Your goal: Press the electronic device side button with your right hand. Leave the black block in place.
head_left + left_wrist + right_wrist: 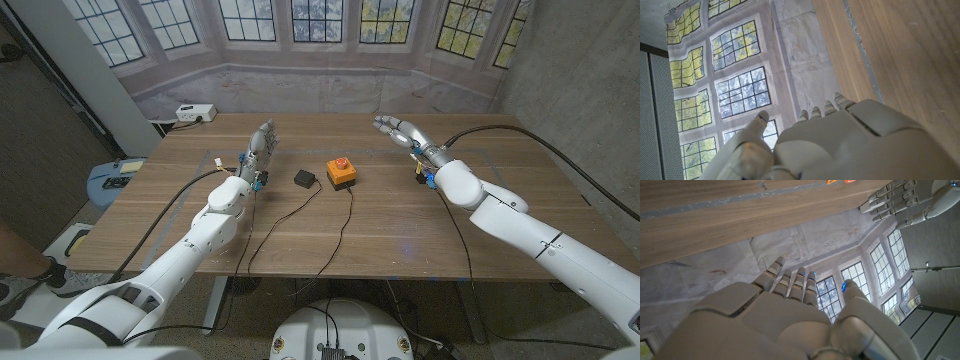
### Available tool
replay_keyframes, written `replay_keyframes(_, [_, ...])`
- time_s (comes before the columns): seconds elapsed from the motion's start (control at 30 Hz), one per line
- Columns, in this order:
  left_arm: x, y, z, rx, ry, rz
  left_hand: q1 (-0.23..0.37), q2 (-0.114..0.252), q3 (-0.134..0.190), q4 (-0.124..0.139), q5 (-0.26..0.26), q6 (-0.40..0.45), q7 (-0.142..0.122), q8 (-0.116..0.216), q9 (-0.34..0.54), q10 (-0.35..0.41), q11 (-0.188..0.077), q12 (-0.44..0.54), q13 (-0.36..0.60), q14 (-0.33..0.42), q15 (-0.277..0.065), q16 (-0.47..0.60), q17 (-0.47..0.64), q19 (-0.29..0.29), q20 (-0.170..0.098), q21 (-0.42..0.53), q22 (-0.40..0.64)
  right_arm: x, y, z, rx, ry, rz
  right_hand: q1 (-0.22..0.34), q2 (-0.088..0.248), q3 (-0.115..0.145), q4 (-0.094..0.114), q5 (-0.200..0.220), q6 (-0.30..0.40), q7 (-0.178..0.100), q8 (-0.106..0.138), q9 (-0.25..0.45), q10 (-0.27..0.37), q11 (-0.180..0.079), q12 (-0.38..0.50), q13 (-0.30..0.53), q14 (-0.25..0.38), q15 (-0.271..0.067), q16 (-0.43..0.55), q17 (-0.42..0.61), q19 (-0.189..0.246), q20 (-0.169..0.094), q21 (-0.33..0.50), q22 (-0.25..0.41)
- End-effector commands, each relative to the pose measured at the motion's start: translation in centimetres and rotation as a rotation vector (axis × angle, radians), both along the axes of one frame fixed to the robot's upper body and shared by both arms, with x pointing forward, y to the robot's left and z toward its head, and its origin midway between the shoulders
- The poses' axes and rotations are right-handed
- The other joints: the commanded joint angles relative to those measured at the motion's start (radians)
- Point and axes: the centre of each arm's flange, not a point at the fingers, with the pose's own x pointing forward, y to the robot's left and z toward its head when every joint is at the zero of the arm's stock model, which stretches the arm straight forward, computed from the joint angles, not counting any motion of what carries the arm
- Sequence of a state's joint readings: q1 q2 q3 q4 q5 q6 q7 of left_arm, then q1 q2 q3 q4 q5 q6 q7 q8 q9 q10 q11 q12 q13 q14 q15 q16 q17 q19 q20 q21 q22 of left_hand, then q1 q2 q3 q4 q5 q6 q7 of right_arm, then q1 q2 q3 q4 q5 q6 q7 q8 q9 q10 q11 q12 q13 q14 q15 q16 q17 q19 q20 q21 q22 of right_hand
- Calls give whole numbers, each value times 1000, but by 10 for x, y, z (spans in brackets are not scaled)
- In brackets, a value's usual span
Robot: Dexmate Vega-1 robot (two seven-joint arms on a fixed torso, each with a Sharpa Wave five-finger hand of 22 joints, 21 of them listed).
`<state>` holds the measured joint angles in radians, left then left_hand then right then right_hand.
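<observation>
The wooden desk spans the middle of the head view, with the two white arms coming in from the bottom corners. The left robot hand stands left of centre with fingers straight and holding nothing, and the right robot hand hovers in the upper right of centre, fingers extended and apart, also holding nothing. Between them, near the frame's centre, sits the orange electronic device with a red top, and just left of it the small black block, both trailing black cables toward the desk's near edge.
</observation>
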<state>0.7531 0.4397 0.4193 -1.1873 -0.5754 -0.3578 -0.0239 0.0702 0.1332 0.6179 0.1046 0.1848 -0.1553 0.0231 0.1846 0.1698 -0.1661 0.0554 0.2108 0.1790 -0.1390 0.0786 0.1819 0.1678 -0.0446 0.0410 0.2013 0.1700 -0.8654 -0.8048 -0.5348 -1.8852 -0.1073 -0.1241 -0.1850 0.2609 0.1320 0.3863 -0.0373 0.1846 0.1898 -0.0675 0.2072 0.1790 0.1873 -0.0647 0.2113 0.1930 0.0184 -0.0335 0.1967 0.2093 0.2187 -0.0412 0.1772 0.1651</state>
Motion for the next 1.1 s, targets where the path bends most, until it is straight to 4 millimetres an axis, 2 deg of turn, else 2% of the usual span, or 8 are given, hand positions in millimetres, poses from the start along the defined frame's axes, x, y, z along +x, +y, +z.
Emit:
replay_keyframes(0.03, [-1,-3,-1,4,0,-5,11,3,4,-7,-3,3,-4,1,4,2,-3,0,4,0,1,-1,2,10,0,0,2,-9,17,-2,-128,-28,-44,5,1,-3,-4,-3,6,-4,2,4,8,-9,5,2,-3,-18,10,1,-8,-53,3,2])
replay_keyframes(0.8, [-4,-3,-6,-7,-7,-2,8,7,4,-1,-3,6,-6,0,5,10,-2,0,5,5,2,0,4,16,3,0,3,-16,43,-7,-336,-69,-114,-3,3,-11,-7,-4,34,-18,4,5,34,-23,6,2,4,-7,19,4,-19,-36,5,2])
replay_keyframes(0.83, [-4,-3,-6,-8,-7,-2,8,7,4,-1,-3,6,-5,0,5,10,-2,0,5,5,1,0,4,16,3,0,3,-17,43,-8,-349,-72,-116,-5,4,-13,-7,-5,35,-18,3,5,33,-34,4,2,4,-6,20,5,-19,-35,6,2])
replay_keyframes(1.1, [-9,-5,-11,-13,-10,-3,6,7,4,1,-3,7,-6,-1,5,11,-3,-1,5,7,2,0,4,17,2,-1,3,-19,52,-12,-447,-93,-150,-23,-1,-23,2,-5,47,-19,4,5,45,-26,5,3,11,-4,26,9,-20,-31,8,3])
